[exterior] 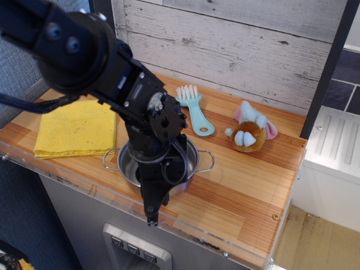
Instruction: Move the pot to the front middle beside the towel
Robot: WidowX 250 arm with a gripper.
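Note:
The shiny steel pot (128,166) is at the front middle of the wooden counter (242,185), right of the yellow towel (76,127) and almost touching it. Its wire loop handles stick out left and right. My black gripper (153,194) reaches down over the pot and is shut on its near rim, one finger running down the outside past the counter's front edge. The arm hides much of the pot's inside. I cannot tell whether the pot rests on the wood or hangs just above it.
A teal brush (194,110) lies behind the pot near the plank wall. A brown and white plush toy (250,133) lies at the back right. A clear strip runs along the counter's front edge (225,247).

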